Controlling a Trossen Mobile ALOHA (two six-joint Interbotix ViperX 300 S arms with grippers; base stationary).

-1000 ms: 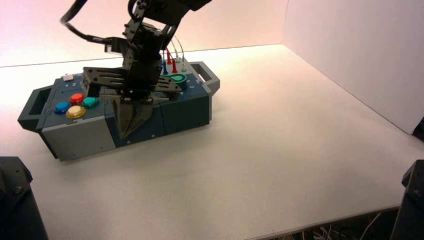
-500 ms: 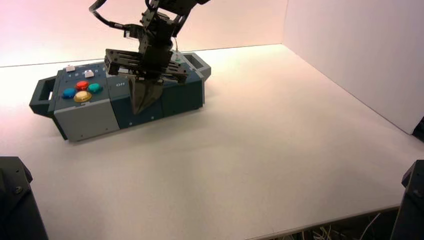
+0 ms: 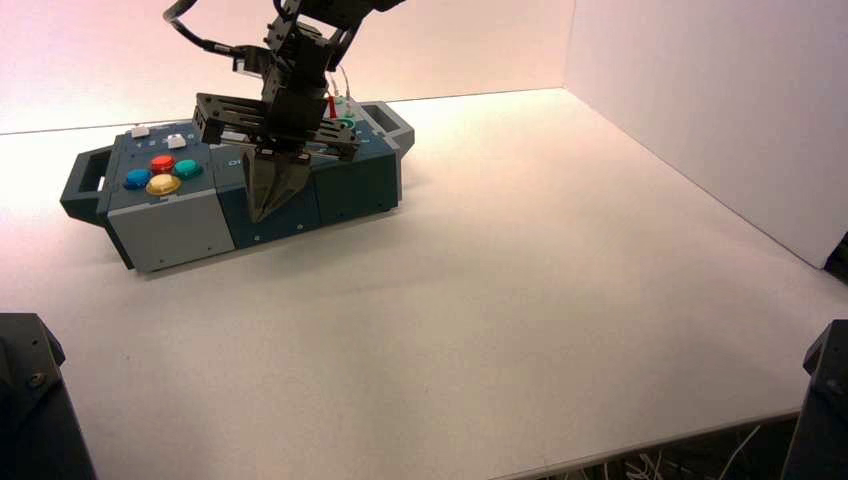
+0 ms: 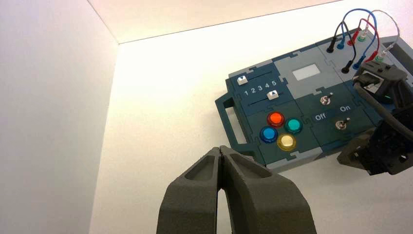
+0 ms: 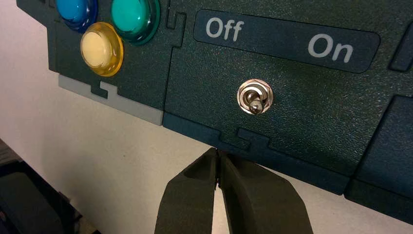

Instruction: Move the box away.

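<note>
The box (image 3: 170,225), long, dark teal and grey with a handle (image 3: 395,120) at each end, lies at the table's back left. My right gripper (image 3: 262,212) is shut, pointing down, with its tips against the middle of the box's near side. In the right wrist view the gripper (image 5: 217,152) touches the box (image 5: 302,112) edge just below a toggle switch (image 5: 254,97) lettered "Off" and "On". My left gripper (image 4: 221,151) is shut and empty, well away from the box (image 4: 285,63), beyond its button end.
Red, blue, green and yellow round buttons (image 3: 160,175) sit at the box's left end, coloured wires (image 4: 360,29) at the other end. A white wall (image 3: 700,100) stands at the right. The table's front edge (image 3: 650,440) is near. Dark arm bases (image 3: 30,400) fill the bottom corners.
The box has slid away toward the back of the table and turned a little, with my shut right gripper moving along against its near side.
</note>
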